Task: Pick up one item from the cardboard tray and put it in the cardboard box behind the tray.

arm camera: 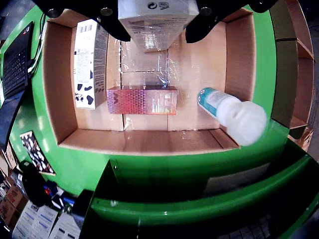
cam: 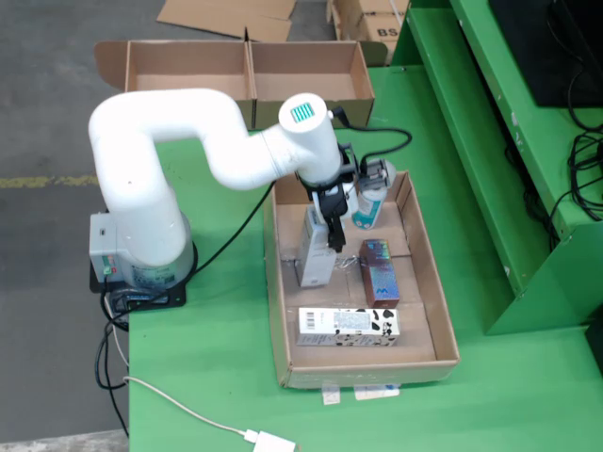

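Green counter (cam: 217, 358) was occupied at its middle by a cardboard tray (cam: 443, 320), where a white carton (cam: 314, 259) was clamped between the jaws of the gripper (cam: 332, 240).

A: The cardboard tray (cam: 429, 282) is matt brown card, with clear glossy tape (arm camera: 149, 64) shining across its floor.

B: At its three o'clock in the wrist view, a smooth plastic bottle (arm camera: 232, 112). The red carton (arm camera: 142, 100) glitters, foil-like.

A: And the worktop (cam: 217, 367) is smooth painted green; the arm (cam: 179, 141) is glossy white plastic.
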Available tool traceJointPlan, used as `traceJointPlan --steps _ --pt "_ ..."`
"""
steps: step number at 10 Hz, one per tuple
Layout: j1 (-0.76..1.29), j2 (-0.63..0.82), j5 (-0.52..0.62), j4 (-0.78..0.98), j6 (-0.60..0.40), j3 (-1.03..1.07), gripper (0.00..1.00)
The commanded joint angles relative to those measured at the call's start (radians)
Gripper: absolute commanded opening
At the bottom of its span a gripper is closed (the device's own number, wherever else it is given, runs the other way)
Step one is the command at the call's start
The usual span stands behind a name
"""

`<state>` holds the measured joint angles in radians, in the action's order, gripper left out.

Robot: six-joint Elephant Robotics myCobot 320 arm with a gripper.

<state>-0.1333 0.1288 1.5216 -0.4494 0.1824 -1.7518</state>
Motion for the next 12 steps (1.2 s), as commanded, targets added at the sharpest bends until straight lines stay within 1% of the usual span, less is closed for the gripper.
traceJointPlan --steps 1,2,3,4,6,8,9,12 --pt "-0.026 0.087 -0.013 0.113 0.008 0.155 0.0" --pt "-0.026 0.087 -0.013 0.113 0.008 0.155 0.0" --pt "-0.058 0.106 -0.039 0.174 0.023 0.243 0.0" --pt "-0.058 0.106 -0.039 0.174 0.023 0.243 0.0" --pt "-0.095 0.072 -0.056 0.274 0.027 0.423 0.0" --pt "-0.123 0.008 -0.071 0.395 0.036 0.649 0.0" --pt "-0.127 -0.054 -0.069 0.487 0.035 0.815 0.0" --pt "-0.15 -0.185 -0.08 0.686 0.043 1.192 0.0"
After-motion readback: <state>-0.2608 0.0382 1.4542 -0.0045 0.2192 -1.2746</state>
